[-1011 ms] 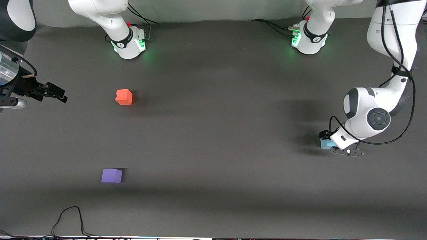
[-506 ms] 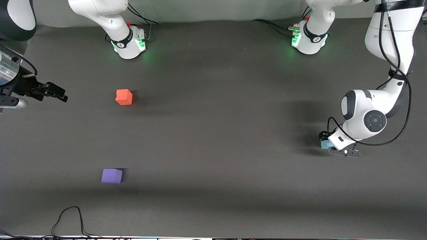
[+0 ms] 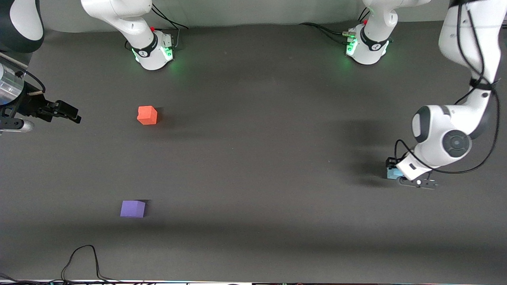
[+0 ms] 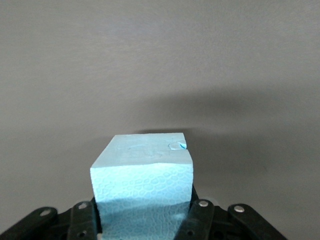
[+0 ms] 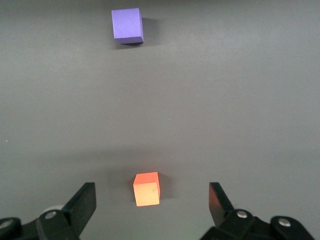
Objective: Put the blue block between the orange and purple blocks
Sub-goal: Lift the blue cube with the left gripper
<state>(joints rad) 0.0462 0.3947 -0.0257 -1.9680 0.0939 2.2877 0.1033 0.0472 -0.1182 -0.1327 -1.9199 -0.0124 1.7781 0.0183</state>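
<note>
— Where is the blue block (image 3: 391,173)?

— Mid-height in the front view, toward the left arm's end of the tabletop (image 3: 257,138). The left pincer (image 3: 396,174) grips it. In the left wrist view the blue block (image 4: 142,180) fills the lower middle of the frame, with a dark finger (image 4: 82,220) pressed against each flank. One top corner has a small nick.

— Is it on the tabletop or lifted?

— I cannot tell. A soft shadow lies on the grey surface just past the cube, but its underside is hidden.

— And the other two cubes?

— Both are toward the right arm's end, well apart from the blue one. The orange block (image 3: 147,115) is in the upper half of the front view. The purple block (image 3: 132,208) is in the lower half, nearer the front camera and almost straight below the orange one. Bare tabletop lies between them.

— What is the right arm doing?

— It waits. The right pincer (image 3: 71,112) hangs at the frame edge at the right arm's end, level with the orange block. Its fingers are spread wide and hold nothing. In the right wrist view the two fingertips (image 5: 85,202) sit in the bottom corners, the orange block (image 5: 147,189) shows low between them, and the purple block (image 5: 127,25) is at the top.

— Anything else?

— A black cable (image 3: 83,257) loops in at the bottom edge of the front view.
</note>
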